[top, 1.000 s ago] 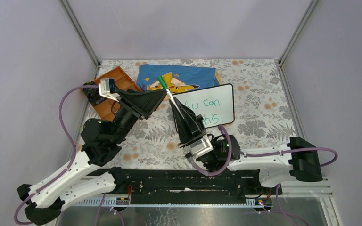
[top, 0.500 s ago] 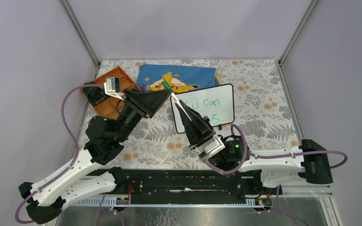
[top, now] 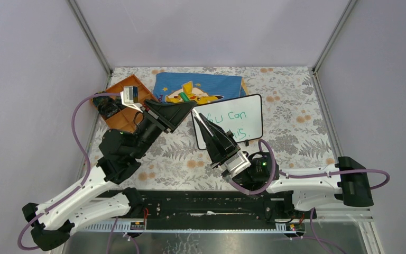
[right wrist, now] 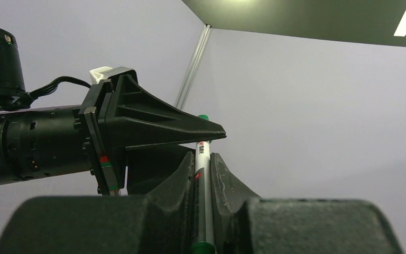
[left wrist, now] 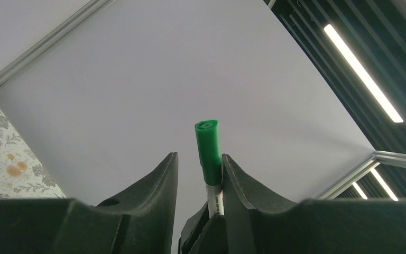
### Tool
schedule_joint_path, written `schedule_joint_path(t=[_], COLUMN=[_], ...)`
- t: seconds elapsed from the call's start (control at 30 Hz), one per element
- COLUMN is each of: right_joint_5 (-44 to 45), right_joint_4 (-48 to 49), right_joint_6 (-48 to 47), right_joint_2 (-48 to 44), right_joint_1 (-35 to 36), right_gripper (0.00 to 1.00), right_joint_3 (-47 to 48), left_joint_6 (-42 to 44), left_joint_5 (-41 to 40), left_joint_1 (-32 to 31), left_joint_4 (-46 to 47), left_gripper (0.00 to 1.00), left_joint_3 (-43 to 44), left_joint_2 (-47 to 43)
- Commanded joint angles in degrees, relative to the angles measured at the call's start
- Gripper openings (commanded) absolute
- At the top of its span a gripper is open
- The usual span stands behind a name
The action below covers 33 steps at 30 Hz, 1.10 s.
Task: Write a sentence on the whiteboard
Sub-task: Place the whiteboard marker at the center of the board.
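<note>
The whiteboard [top: 249,108] stands at the table's middle right. Green words of the sentence [top: 237,115] show on it, partly hidden by my right gripper [top: 199,118]. That gripper points up and left, shut on the white barrel of a marker [right wrist: 201,177]. The marker's green cap [top: 181,96] sticks out past the fingertips, over the blue cloth. My left gripper [top: 186,108] reaches in from the left and straddles the cap [left wrist: 209,153]. The cap rests against the right finger [left wrist: 238,180], with a gap to the left finger [left wrist: 161,180], so this gripper is open.
A blue Pikachu cloth [top: 211,84] lies at the back behind the whiteboard. An orange tray [top: 120,120] sits at the back left with a black object [top: 108,106] in it. The floral tablecloth [top: 296,127] covers the table between grey walls.
My left gripper has brought its fingers closer together around the marker's cap. My right arm has shifted right and lowered the marker a little, still gripping it.
</note>
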Motion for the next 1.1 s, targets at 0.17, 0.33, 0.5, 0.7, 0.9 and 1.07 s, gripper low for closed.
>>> schedule_joint_path(t=[0.17, 0.33, 0.5, 0.7, 0.9, 1.07], right_joint_5=[1.78, 2.07, 1.83, 0.87, 0.49, -2.06], right_joint_4=[2.87, 2.49, 2.07, -5.36, -21.46, -39.56], right_joint_6=[-0.35, -0.37, -0.15, 4.41, 12.29, 22.78], right_joint_2=[-0.15, 0.13, -0.48, -4.62, -10.28, -17.24], right_joint_1=[-0.12, -0.12, -0.12, 0.05, 0.42, 0.58], right_gripper=[0.0, 0.0, 0.0, 0.24, 0.64, 0.99], right_joint_3=[0.84, 0.9, -0.02, -2.4, -2.71, -1.86], left_joint_6=[-0.3, -0.65, -0.07, 0.84, 2.46, 7.49], left_joint_5=[1.85, 2.18, 1.44, -0.59, -3.93, -8.41], left_joint_1=[-0.26, -0.24, -0.26, -0.22, -0.24, -0.23], left_joint_4=[2.47, 2.95, 2.27, 0.07, -2.44, -8.98], left_gripper=[0.42, 0.27, 0.05, 0.0, 0.0, 0.0], left_joint_3=[-0.47, -1.25, -1.42, -1.61, -1.55, 0.73], left_joint_2=[-0.49, -0.66, -1.28, -2.23, -3.53, -5.0])
